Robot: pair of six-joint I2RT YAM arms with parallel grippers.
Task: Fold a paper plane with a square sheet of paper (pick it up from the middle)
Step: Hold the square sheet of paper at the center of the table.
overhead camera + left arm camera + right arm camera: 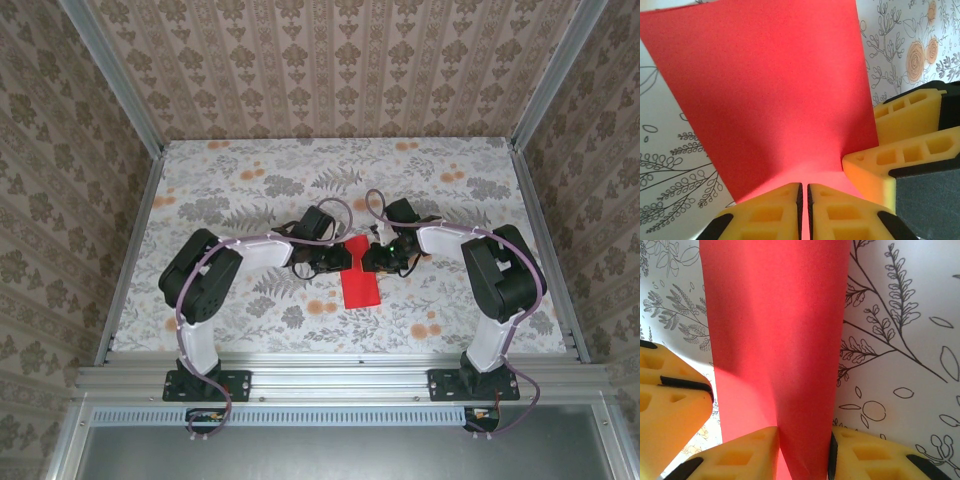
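Flower-printed white tabletop [250, 180], both arms meeting at its middle. Thin bright red sheet of paper [360, 288] lies there, far end between them.

Left yellow-fingered gripper [804, 189]: jaws nearly pressed together, nipping the sheet's edge.

Right yellow-fingered gripper [805, 435]: part open around what looks like a raised ridge of paper.

Risks: opposed pulls could tear it; a slipping edge would set the crease crooked.
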